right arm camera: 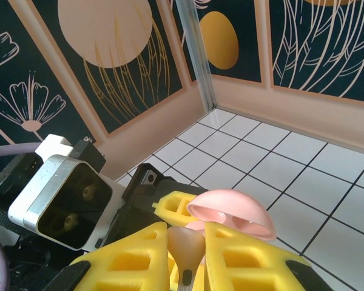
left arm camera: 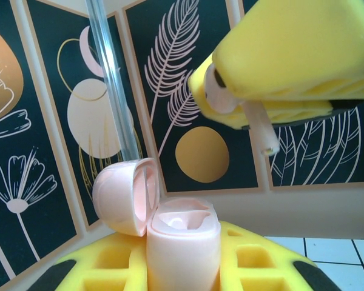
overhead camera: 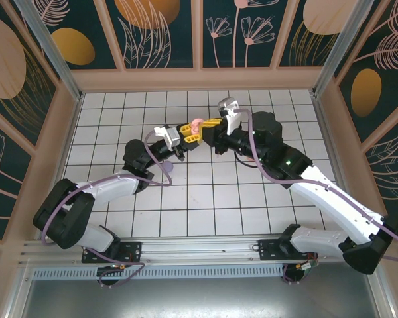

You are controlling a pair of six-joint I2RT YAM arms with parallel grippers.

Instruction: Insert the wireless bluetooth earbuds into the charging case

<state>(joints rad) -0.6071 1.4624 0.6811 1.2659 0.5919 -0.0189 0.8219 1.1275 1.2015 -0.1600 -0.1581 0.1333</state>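
My left gripper (overhead camera: pixel 186 135) is shut on a pale pink charging case (left arm camera: pixel 183 245), held upright between its yellow pads above the table's middle. The case's lid (left arm camera: pixel 124 195) is swung open to the left and the wells inside show. My right gripper (overhead camera: pixel 209 128) faces it from the right, shut on a pale pink earbud (right arm camera: pixel 187 244). In the left wrist view the right fingers (left arm camera: pixel 291 60) hang above and right of the case, and the earbud's stem (left arm camera: pixel 262 130) points down, apart from the opening. In the right wrist view the open lid (right arm camera: pixel 232 212) lies just beyond the earbud.
White tiled floor (overhead camera: pixel 252 192) spreads under both arms, walled by patterned panels (overhead camera: pixel 159 33) on the back and sides. A metal corner post (right arm camera: pixel 197 54) stands at the back. The left wrist camera housing (right arm camera: pixel 64 200) sits close to my right fingers.
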